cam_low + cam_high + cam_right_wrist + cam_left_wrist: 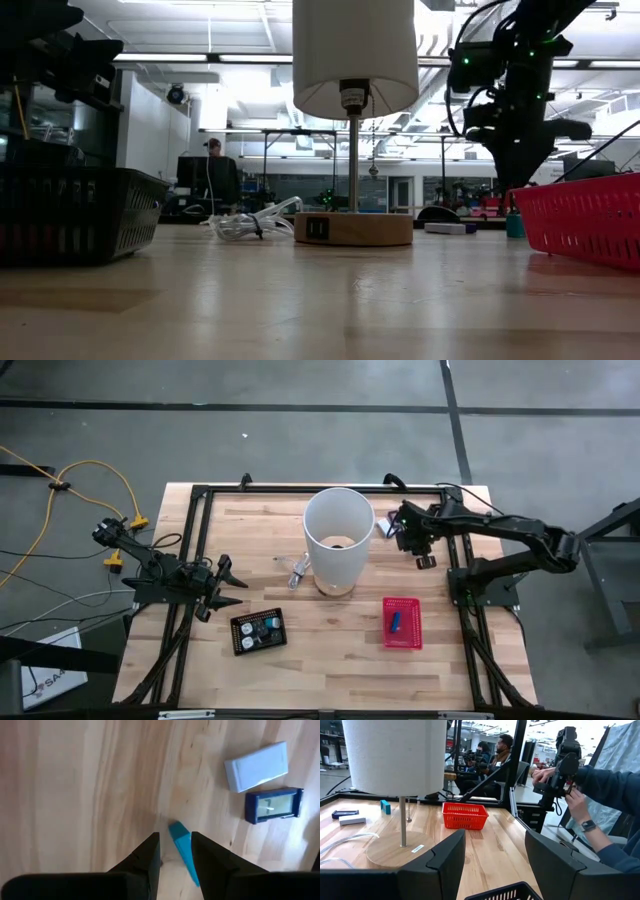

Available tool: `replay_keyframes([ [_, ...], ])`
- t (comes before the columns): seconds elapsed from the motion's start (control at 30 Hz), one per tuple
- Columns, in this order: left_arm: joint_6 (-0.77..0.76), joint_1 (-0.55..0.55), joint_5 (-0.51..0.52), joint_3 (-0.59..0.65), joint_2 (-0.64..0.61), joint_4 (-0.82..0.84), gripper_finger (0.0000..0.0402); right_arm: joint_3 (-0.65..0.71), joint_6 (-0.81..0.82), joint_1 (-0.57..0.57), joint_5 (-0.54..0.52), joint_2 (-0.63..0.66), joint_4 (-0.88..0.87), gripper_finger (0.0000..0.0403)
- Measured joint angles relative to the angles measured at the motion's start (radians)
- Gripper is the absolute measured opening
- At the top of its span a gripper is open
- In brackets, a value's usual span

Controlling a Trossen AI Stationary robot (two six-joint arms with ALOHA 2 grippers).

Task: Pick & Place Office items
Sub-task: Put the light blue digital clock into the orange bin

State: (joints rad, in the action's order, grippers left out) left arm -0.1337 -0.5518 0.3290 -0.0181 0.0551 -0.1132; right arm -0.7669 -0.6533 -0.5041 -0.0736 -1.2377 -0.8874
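- Lamp w/ tall white cylindrical shade (338,538) on a round wooden base (353,228) stands mid-table on the pale wood tabletop (330,660); clear coiled cable (250,223) lies just beside the base.
- Right gripper (175,851) is up off the table at the far right, by the lamp shade, pointing down at the wood. Fingers (145,857) sit a narrow gap apart, nothing clamped; small teal wedge-shaped piece (183,851) lies on the table, seen in the gap between them.
- Near that teal piece, well clear of the gripper: white rectangular block (257,766) and, just beside it, dark blue flat piece w/ a pale face (273,805).
- Red mesh basket (402,622) sits on the near right of the table w/ a short blue pen-like stick (395,623) inside.
- Flat black tray (259,631), near left, holds several small bits, white and teal among them; too small to tell apart.
- Left gripper (495,860) waits at the table's left edge next to the tray, fingers spread wide, holding nothing.
- Person's hands (577,802) are on a separate arm off the table in the left wrist view; other ppl sit further back in the room.
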Motion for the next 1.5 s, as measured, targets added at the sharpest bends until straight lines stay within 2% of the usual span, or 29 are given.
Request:
replay_keyframes([
  [0.27, 0.000, 0.000, 0.000, 0.000, 0.000, 0.000, 0.0199, 0.053, -0.109, -0.009, -0.013, 0.000, 0.065, 0.0097],
  [0.47, 0.000, 0.000, 0.000, 0.000, 0.000, 0.000, 0.0199, 0.066, -0.114, -0.009, -0.045, 0.000, 0.087, 0.0101],
  [0.77, 0.000, 0.000, 0.000, 0.000, 0.000, 0.000, 0.0199, 0.065, -0.120, -0.009, -0.058, 0.000, 0.085, 0.0152],
  [0.93, 0.000, 0.000, 0.000, 0.000, 0.000, 0.000, 0.0199, 0.065, -0.191, -0.009, -0.055, 0.000, 0.083, 0.0172],
  [1.17, 0.000, 0.000, 0.000, 0.000, 0.000, 0.000, 0.0199, 0.068, -0.223, -0.022, -0.059, 0.000, 0.088, 0.0175],
  [1.5, 0.000, 0.000, 0.000, 0.000, 0.000, 0.000, 0.0199, 0.147, -0.240, -0.062, -0.067, -0.001, 0.200, 0.0175],
])
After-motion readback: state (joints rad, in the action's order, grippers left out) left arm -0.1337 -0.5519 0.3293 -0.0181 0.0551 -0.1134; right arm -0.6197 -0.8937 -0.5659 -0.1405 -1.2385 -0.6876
